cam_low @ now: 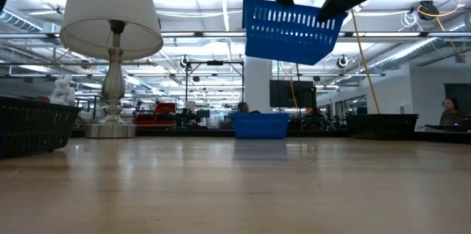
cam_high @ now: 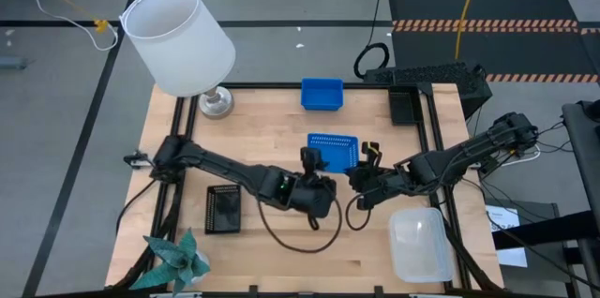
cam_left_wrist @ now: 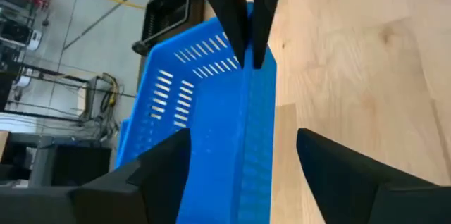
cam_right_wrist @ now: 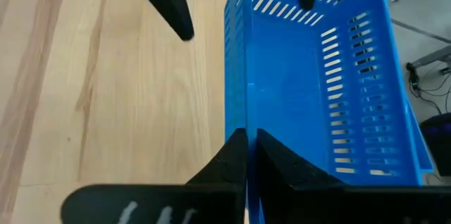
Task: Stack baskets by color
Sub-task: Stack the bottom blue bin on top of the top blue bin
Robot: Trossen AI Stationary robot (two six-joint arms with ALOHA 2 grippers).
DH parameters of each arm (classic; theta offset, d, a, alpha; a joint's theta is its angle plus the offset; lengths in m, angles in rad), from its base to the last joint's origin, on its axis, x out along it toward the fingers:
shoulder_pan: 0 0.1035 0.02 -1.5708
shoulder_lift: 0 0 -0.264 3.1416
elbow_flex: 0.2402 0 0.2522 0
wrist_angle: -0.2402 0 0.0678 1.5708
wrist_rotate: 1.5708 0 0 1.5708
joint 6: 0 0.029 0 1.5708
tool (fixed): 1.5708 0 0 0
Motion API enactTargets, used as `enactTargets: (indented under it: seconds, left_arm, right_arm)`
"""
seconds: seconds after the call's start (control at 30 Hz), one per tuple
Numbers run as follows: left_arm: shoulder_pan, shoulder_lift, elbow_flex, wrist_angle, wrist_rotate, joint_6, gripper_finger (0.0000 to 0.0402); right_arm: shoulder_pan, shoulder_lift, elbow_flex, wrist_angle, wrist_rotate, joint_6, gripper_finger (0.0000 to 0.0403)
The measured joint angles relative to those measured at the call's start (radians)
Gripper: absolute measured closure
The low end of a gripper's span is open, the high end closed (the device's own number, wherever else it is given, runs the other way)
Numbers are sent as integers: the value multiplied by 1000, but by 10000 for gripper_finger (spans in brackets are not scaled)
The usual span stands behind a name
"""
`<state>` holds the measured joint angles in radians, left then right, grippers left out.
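My right tool (cam_right_wrist: pixel 246 146) pinches a slotted bright blue plastic basket (cam_high: pixel 332 143) aloft; my left tool (cam_left_wrist: pixel 243 175) stands wide beside it. Nothing is stacked yet: the other blue basket (cam_high: pixel 322 94), black basket (cam_high: pixel 223 208) and clear basket (cam_high: pixel 420 244) wait apart.

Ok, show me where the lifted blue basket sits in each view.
High view: lifted blue basket at table centre, between both grippers.
Low view: hanging tilted near the top, above the table.
Left wrist view: filling the middle, rim running up the picture.
Right wrist view: right half of the picture.
Shared landmark: the right gripper pinching its rim.

White lamp (cam_high: pixel 180 40), teal plant (cam_high: pixel 178 260) (perhaps paper)
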<state>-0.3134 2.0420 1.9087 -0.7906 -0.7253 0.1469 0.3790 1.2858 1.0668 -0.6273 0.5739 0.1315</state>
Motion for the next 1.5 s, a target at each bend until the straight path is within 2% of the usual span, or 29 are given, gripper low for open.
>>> enactTargets:
  seconds: [0.23,0.63,0.73,0.83,1.1,1.23,1.33,1.5]
  left_arm:
    - [36,1,0,0,93,-25,220]
    - [43,1,0,-6,104,-21,388]
    - [44,1,0,-13,103,-21,388]
    - [44,1,0,-20,103,-10,379]
    - [75,-14,0,-22,128,78,390]
    - [121,-19,-1,-30,177,120,390]
    - [170,-23,0,-20,265,164,394]
    - [277,-23,0,-16,305,225,389]
  right_arm:
    - [0,0,0,24,2,-47,394]
    - [0,0,0,30,7,-91,394]
    - [4,0,0,40,6,-101,392]
    - [22,0,0,66,31,-126,373]
    - [111,-59,0,153,105,-220,256]
    - [166,-126,0,152,174,-261,218]
    - [203,-186,0,141,190,-280,205]
    - [238,-279,0,107,190,-282,204]
